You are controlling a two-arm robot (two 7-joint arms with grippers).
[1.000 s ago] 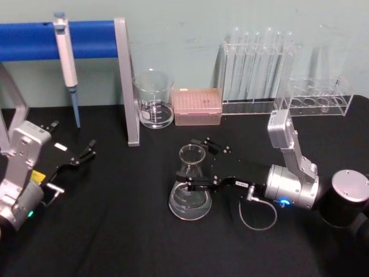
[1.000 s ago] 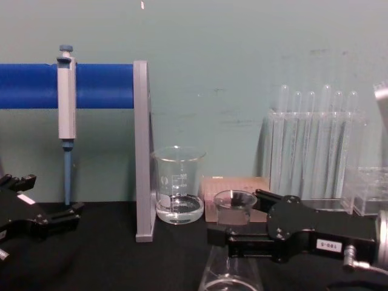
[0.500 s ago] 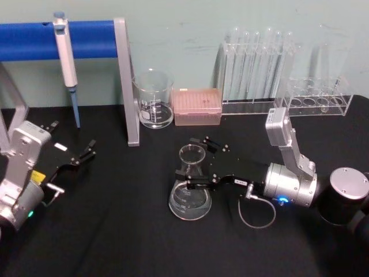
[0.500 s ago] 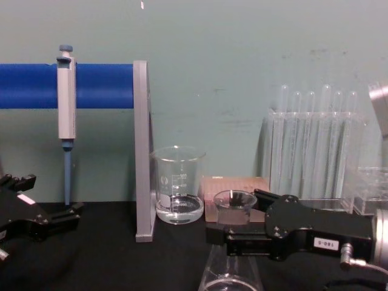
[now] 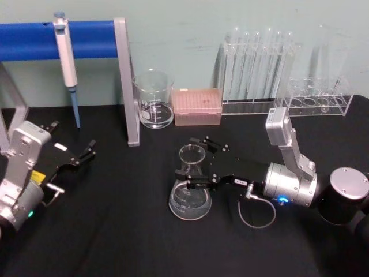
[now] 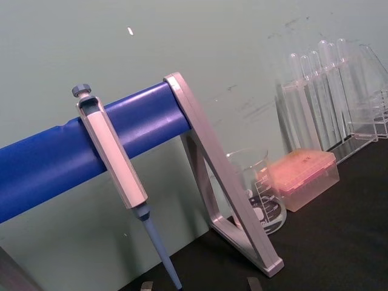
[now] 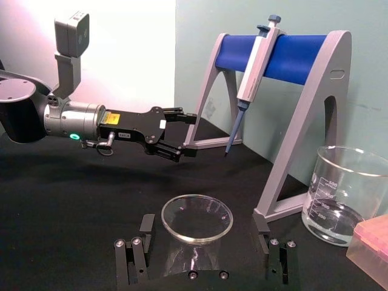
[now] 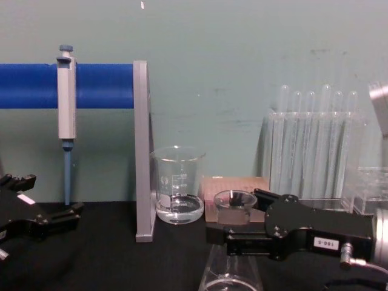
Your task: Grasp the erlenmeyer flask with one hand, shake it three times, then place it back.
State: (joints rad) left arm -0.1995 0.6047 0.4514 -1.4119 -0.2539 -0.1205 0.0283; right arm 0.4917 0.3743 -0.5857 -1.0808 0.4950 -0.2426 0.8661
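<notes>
- The erlenmeyer flask [image 5: 190, 199] stands upright near the middle of the black-clothed desk [image 5: 115, 236], nearer than the row of glassware along the far wall. Its long axis is vertical and its mouth faces up.
- The right tool [image 5: 189, 163] reaches in level from the right. One finger is on the far side of the neck and the other on the near side, so the neck lies between them, below the flared rim.
- In the right wrist view a gap shows on each side of the neck, so I judge this tool spread and not yet clamped on the glass. A grasp should need only a straight squeeze, with no sideways shift.
- The left tool [image 7: 189, 134] is parked at the left of the desk, well apart from the flask, with its fingers apart and nothing between them. The right arm is clearly the nearer one.
- The flask is clear, smooth glass with a wide round base tapering to a narrow cylindrical neck, and it bears faint white markings. It will probably be slippery, and the flare may act as a stop against sliding down.
- The tool is matte black and boxy, with a silver cylindrical wrist behind it.
- A straight-walled beaker [image 5: 153, 99] and a pink box [image 5: 197, 106] stand beyond the flask, well clear of it.
</notes>
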